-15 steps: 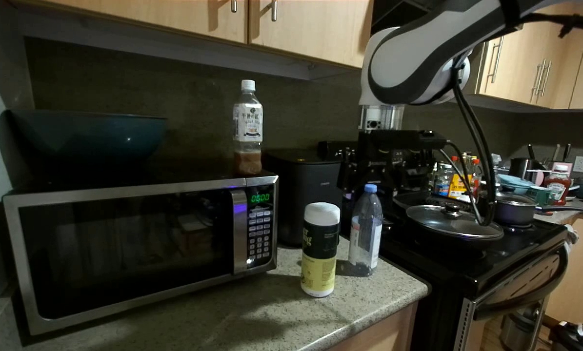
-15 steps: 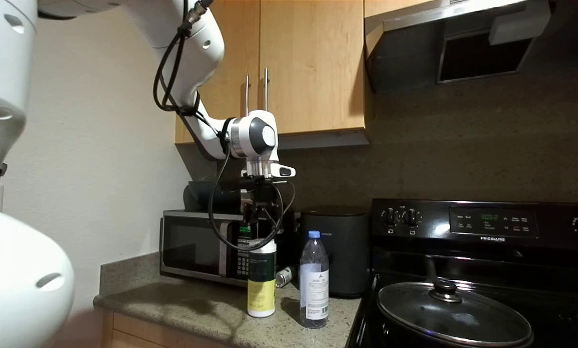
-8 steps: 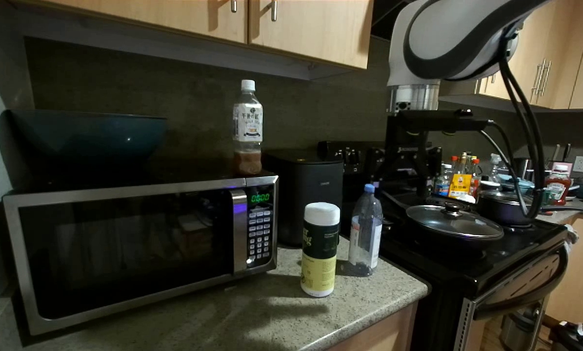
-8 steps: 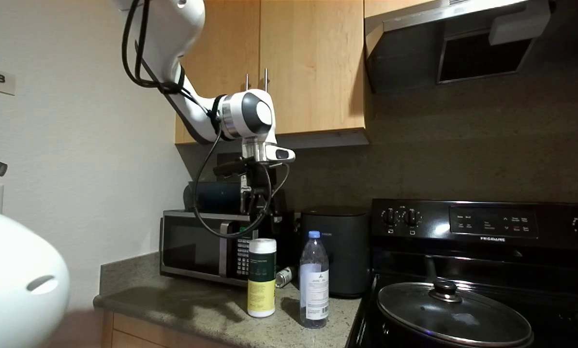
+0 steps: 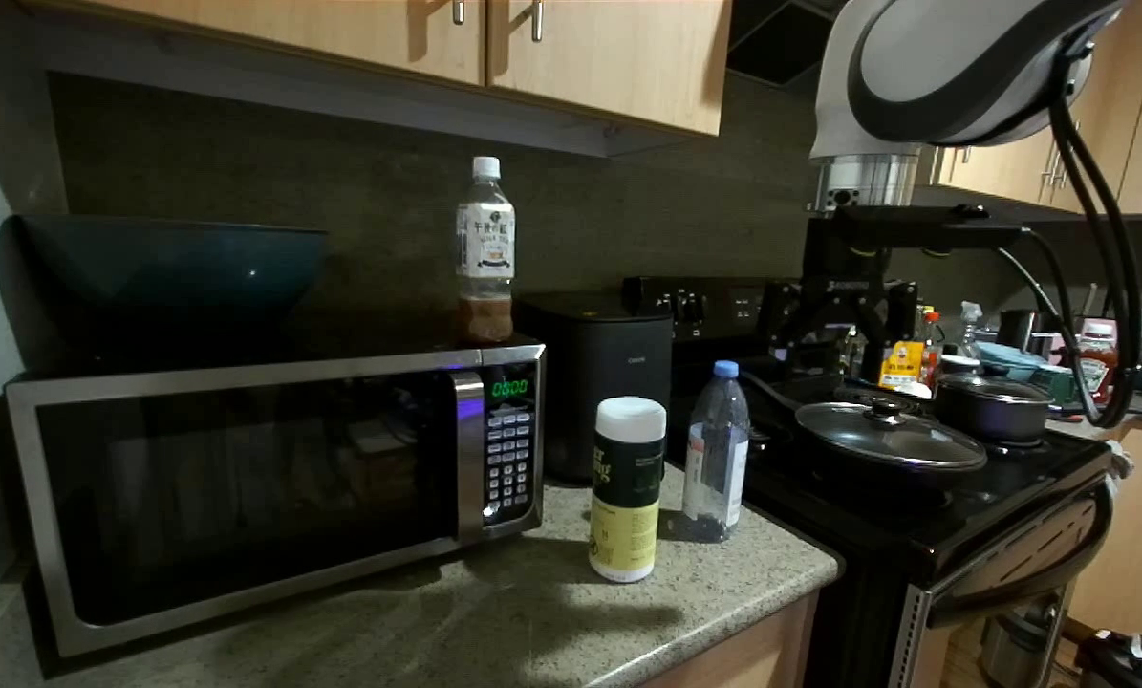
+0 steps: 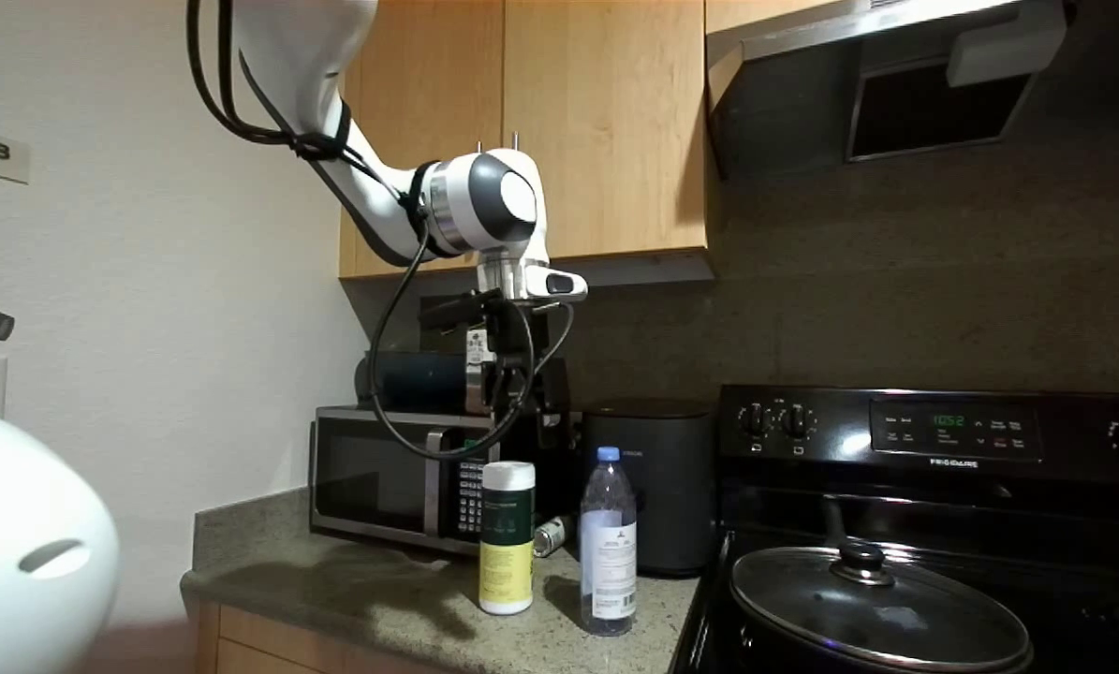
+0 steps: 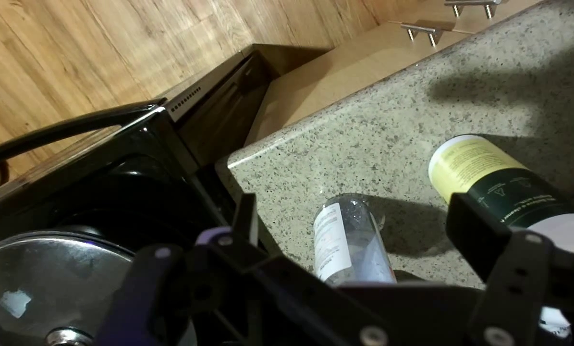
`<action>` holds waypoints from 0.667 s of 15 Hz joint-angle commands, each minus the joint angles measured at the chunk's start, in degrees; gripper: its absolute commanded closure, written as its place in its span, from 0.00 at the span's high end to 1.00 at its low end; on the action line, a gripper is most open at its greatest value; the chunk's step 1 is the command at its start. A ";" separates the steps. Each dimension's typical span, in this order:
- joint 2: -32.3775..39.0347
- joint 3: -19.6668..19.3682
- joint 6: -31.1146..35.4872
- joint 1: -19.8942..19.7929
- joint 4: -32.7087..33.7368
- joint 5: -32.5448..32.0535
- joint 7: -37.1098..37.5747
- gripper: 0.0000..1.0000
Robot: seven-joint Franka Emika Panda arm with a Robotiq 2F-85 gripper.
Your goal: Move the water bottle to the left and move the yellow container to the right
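Wrist view: my jaws stand apart; an off-centre descent could topple the water bottle [image 7: 351, 240] near the surface [image 7: 363, 149] edge by the stove [image 7: 123, 192].

Dim light leaves soft shadows on the counter [image 7: 344, 154] — the lid [image 7: 58, 281] glints.

Upright water bottle [image 6: 608, 550] on a kitchen tabletop [image 6: 400, 604], yellow container [image 6: 507, 538] to its left, lidded pan [image 6: 882, 604] to its right.
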 commanded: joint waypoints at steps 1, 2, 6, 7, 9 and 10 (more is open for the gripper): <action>0.00 1.14 -0.12 -1.23 0.10 0.37 -0.31 1.00; 1.47 0.24 -0.88 -0.87 1.33 1.16 -4.93 1.00; 5.88 -1.11 -2.51 -1.24 5.28 -0.75 -14.79 1.00; 6.99 -1.38 -2.65 -1.32 6.45 -0.80 -17.10 1.00; 9.26 -2.05 -1.62 -1.60 8.45 -0.75 -20.13 1.00; 10.10 -2.35 -1.01 -1.67 9.21 -0.13 -20.56 1.00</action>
